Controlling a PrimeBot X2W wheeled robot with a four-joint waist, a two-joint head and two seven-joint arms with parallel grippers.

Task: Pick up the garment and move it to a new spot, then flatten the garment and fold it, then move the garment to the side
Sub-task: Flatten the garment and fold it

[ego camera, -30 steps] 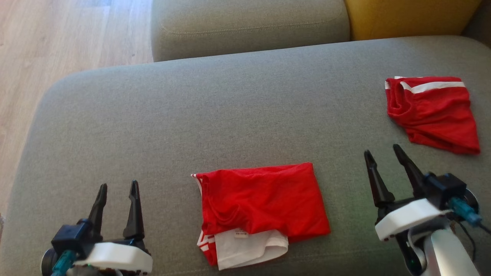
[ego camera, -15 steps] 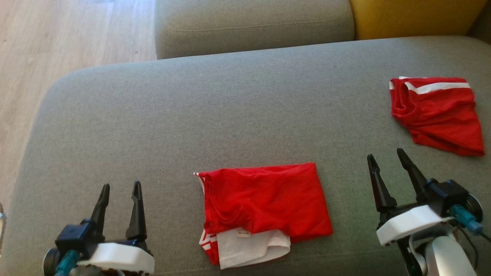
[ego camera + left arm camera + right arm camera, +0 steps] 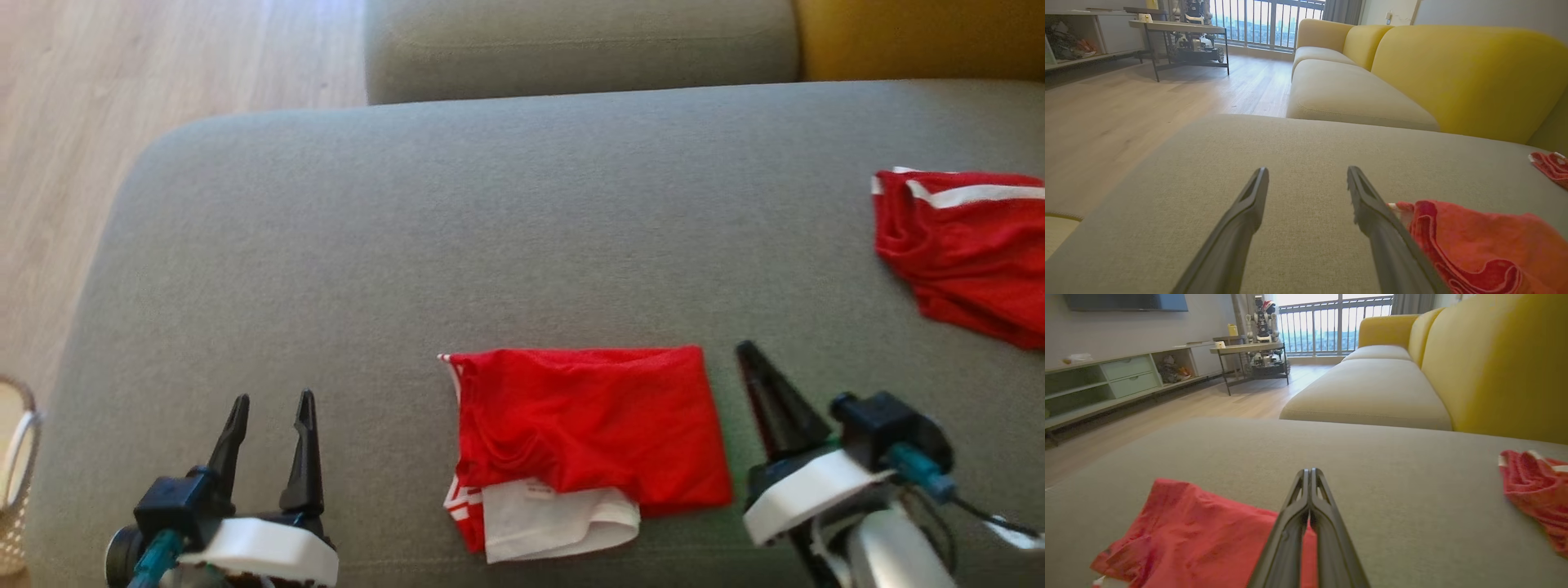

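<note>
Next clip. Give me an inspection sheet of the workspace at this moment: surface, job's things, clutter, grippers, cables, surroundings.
Surface: grey cushion, flat.
Job's things: folded red garment near the front, white fabric showing at its near edge; second red garment, crumpled, far right.
Clutter: nothing seen.
Grippers: left gripper open, empty, left of the folded red garment; right gripper shut on nothing, beside its right edge.
Cables: right wrist cable, left wrist cable, both off the cloth.
Surroundings: wooden floor, yellow sofa, basket.

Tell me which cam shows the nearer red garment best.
Head view: the nearer red garment lies whole, seen from above, white lining included. Left wrist view gives a low, partial glimpse; right wrist view has the right gripper crossing it.
</note>
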